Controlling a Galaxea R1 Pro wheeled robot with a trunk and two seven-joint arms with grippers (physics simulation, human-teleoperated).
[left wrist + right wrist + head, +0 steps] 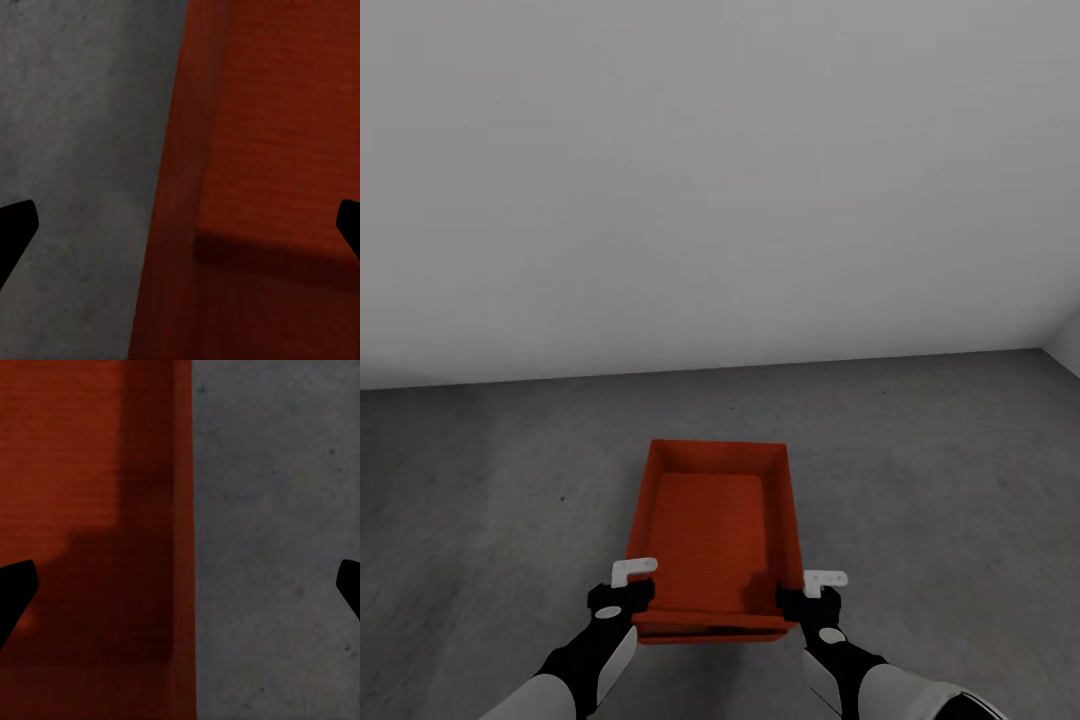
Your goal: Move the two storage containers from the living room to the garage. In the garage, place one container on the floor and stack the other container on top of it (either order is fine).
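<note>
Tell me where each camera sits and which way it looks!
Head view: up on the robot's head, looking forward and down at the stacked orange-red containers on the grey floor; both arms show, left end effector and right end effector at the top one's near corners.
Left wrist view: on the left arm, looking along dark fingertips at a container wall.
Right wrist view: likewise, fingertips spread.
Shared: all three see the top container and floor.

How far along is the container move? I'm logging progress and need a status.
Done: both storage containers are in the garage, one stacked on the other. In hand: the left end effector and right end effector sit at the top one's near corners, fingers spread either side of its walls, not clamped. Left: only backing the open grippers away, since the containers are already stacked.
</note>
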